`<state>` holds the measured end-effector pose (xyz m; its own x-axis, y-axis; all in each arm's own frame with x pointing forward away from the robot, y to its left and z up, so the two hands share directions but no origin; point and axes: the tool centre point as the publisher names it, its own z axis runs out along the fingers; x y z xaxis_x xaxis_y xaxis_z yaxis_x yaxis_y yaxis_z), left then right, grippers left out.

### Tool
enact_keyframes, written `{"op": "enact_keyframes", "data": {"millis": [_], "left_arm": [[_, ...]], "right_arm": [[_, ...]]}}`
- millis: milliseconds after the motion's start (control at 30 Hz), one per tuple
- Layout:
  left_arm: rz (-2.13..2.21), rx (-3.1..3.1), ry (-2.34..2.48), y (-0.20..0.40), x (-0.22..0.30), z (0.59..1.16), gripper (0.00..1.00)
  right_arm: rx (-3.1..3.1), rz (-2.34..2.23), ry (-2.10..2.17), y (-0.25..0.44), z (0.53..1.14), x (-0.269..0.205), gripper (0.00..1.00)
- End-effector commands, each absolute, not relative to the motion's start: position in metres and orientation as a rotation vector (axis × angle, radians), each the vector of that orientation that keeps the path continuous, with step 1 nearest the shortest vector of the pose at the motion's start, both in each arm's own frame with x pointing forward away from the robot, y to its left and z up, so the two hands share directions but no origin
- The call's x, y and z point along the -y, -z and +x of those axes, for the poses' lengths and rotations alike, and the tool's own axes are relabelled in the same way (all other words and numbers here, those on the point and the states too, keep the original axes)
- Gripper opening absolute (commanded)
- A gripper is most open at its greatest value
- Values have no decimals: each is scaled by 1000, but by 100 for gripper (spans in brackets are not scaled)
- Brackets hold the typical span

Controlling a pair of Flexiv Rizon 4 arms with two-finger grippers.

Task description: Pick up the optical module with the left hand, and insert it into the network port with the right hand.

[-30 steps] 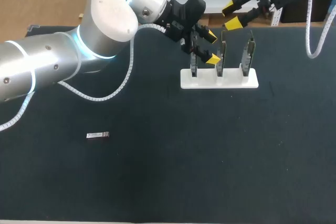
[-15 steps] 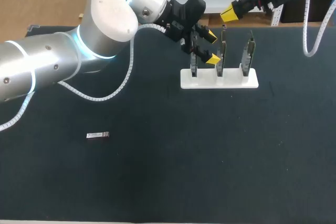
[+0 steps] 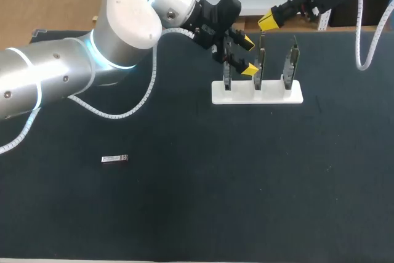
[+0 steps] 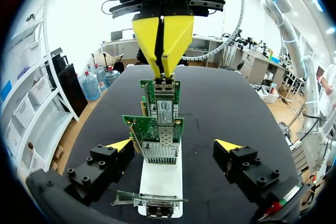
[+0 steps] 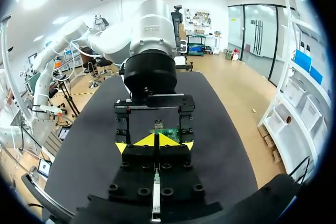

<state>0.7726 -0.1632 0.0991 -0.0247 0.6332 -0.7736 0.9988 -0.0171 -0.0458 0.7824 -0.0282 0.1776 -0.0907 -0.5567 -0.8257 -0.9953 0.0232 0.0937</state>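
— Black cloth over the whole table (image 3: 197,214), then. What's standing on it?

— Toward the far side there's a white holder (image 3: 257,93) with three green circuit cards (image 3: 293,60) upright in a row.

— And the optical module?

— The optical module (image 3: 115,159) lies flat on the near left part of the table. It's on its own, well apart from the holder and from both grippers.

— So the left arm hasn't got it?

— No. The left gripper (image 3: 247,55) is over at the left end of the holder with its yellow tips spread wide, one on either side of the row of cards. Its own camera looks straight down the row, and the left gripper (image 4: 173,145) flanks the cards and the holder without touching them. Nothing is held.

— What about the other one?

— The right gripper (image 3: 269,21) hangs above the row toward the far edge, tilted down at the cards. Its two yellow tips are pressed together with only a thin seam between them, and I see nothing pinched there. It sits over the middle card.
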Motion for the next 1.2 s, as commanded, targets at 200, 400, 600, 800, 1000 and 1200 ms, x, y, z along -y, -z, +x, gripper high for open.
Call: {"op": "enact_keyframes", "data": {"millis": [200, 400, 600, 800, 1000, 1200], "left_arm": [[1708, -1719, 854, -100, 164, 774, 100], [1708, -1719, 854, -100, 164, 774, 100], [1708, -1719, 854, -100, 164, 774, 100], [1708, -1719, 854, -100, 164, 774, 100], [1708, -1719, 854, -100, 164, 774, 100], [1708, -1719, 854, -100, 164, 774, 100]], "right_arm": [[-1731, -1587, -957, -169, 785, 27, 0], [-1754, -1583, -972, -160, 786, 29, 0], [-1773, -1568, -986, -152, 787, 31, 0], [-1789, -1572, -996, -146, 785, 31, 0], [-1802, -1570, -1002, -141, 785, 32, 0], [-1824, -1565, -1014, -132, 784, 33, 0]]}}
